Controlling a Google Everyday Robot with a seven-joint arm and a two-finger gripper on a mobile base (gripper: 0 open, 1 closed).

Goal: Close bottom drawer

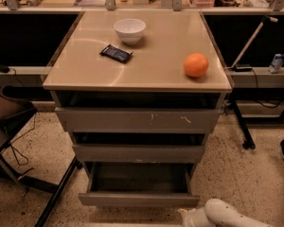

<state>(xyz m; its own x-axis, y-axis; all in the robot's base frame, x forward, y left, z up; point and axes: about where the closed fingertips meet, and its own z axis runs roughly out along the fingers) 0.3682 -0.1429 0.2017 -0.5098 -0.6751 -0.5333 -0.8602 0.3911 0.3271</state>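
Observation:
The bottom drawer [138, 198] is the lowest of three grey drawers in the cabinet. It stands pulled out, and its shallow grey tray [139, 178] is open to view and holds nothing that I can see. My white arm [227, 215] comes in from the bottom right corner. My gripper [187, 215] is just below the right end of the bottom drawer's front, at the lower edge of the view, and is mostly cut off.
The middle drawer [138, 152] and the scratched top drawer [137, 119] stick out slightly. On the cabinet top are a white bowl [129, 30], a dark packet [116, 53] and an orange [196, 65]. A chair base [19, 174] stands at the left and a stand leg [241, 126] at the right.

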